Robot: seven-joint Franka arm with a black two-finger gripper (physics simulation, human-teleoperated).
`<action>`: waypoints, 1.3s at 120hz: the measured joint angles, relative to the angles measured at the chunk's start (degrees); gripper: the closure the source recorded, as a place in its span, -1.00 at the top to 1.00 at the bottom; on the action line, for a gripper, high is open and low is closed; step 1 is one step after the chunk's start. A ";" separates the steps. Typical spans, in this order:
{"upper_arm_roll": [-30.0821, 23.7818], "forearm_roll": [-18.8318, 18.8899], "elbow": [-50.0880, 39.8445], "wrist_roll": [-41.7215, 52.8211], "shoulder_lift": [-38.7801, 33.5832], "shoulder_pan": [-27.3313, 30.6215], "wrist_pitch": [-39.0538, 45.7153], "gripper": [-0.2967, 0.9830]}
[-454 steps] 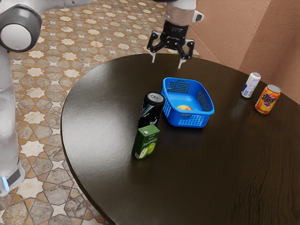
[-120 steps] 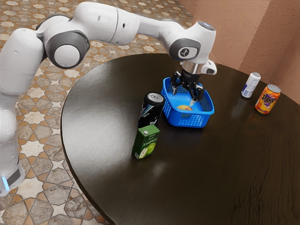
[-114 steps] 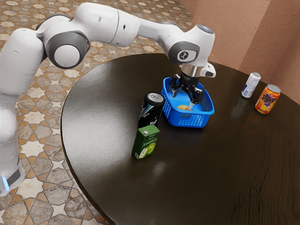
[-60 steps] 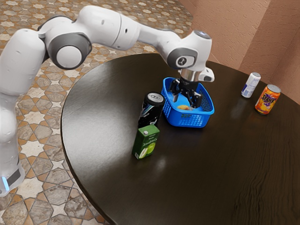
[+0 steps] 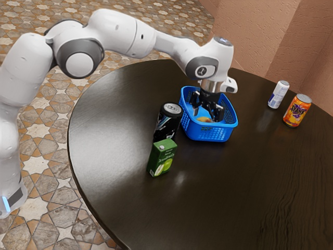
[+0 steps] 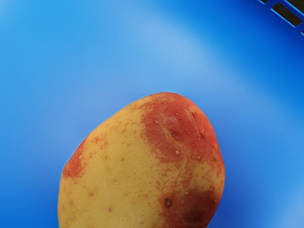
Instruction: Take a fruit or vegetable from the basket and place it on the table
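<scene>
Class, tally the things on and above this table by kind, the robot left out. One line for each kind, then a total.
Cans: 3 (black can, white can, orange can)
Cartons: 1 (green carton)
Baskets: 1 (blue basket)
Fruit or vegetable: 1
Total: 6

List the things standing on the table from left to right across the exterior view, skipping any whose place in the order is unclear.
Green carton → blue basket → white can → orange can

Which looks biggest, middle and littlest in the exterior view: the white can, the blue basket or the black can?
1. Blue basket
2. Black can
3. White can, which may look littler partly because it's farther away
</scene>
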 joint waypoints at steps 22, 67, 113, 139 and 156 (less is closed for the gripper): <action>0.07 -0.16 0.00 0.26 1.22 0.26 1.21 0.47; 0.77 0.15 0.01 0.53 2.78 0.23 4.85 0.24; 1.80 0.81 0.00 -0.41 3.26 0.18 6.72 0.12; 2.25 0.74 0.01 -0.98 2.54 -0.16 7.29 -0.18; 3.03 0.84 0.01 -1.41 1.74 -1.04 7.49 -0.22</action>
